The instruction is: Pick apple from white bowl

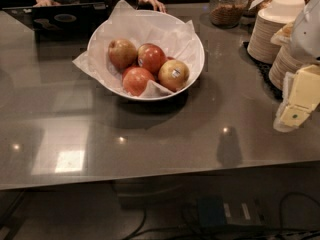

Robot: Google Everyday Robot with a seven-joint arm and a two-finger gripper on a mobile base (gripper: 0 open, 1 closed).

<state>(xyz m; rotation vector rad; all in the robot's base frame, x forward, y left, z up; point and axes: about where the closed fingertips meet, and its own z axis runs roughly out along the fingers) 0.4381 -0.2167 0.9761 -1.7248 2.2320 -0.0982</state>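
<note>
Fingers (305,86) unclear | gripper (296,106) far right | apple (151,58) in white bowl (197,49): deep red, pale sticker

The gripper (298,103) hangs at the right edge of the desk (165,134), nearer the front right corner than the back one. It is built of pale, creamy-yellow blocks with flat faces and squared corners, a larger block above a smaller one. The smaller, lower block carries a small dark green dot on its face, and a paler, whitish piece runs along the left side of both. Above them the arm link (309,26) is a smooth, rounded shell, white shading to light grey along its curved side.
</note>
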